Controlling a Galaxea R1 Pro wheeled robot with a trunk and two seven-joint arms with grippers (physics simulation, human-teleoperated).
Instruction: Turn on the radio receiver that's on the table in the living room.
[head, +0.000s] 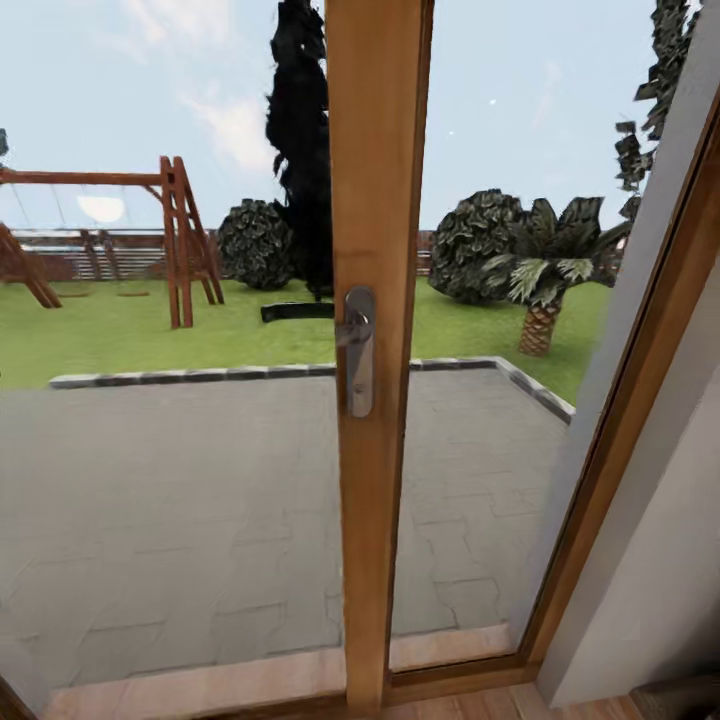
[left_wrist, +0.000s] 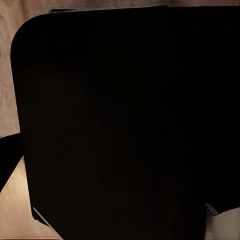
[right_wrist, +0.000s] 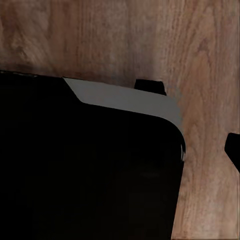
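Wooden floor planks (head: 470, 706) ran along the near edge of the head view, directly below a glazed door. The door's central wooden stile (head: 374, 350) stood upright in the middle of the view and carried a metal lever handle (head: 356, 350) at mid-height. A second wooden frame member (head: 630, 400) slanted up the right side, with a grey-white wall (head: 660, 560) to its right.

Through the glass, a grey paved patio (head: 180, 480) lay just beyond the door, bordered on its far side by a stone kerb (head: 200, 376). A lawn (head: 120, 330) extended beyond the kerb. A wooden swing frame (head: 180, 240) stood on the far left of the lawn, rounded bushes (head: 256, 243) and a tall dark tree (head: 302, 140) stood near the centre, and a small palm (head: 545, 290) stood on the right.

The left wrist view showed a large dark rounded body (left_wrist: 120, 130) over light wood floor (left_wrist: 7, 60). The right wrist view showed a dark panel with a grey edge (right_wrist: 120, 97) over brown wood floor (right_wrist: 200, 50).

Finger state could not be determined for either gripper. The radio receiver and the table were not in sight, so their location could not be stated.
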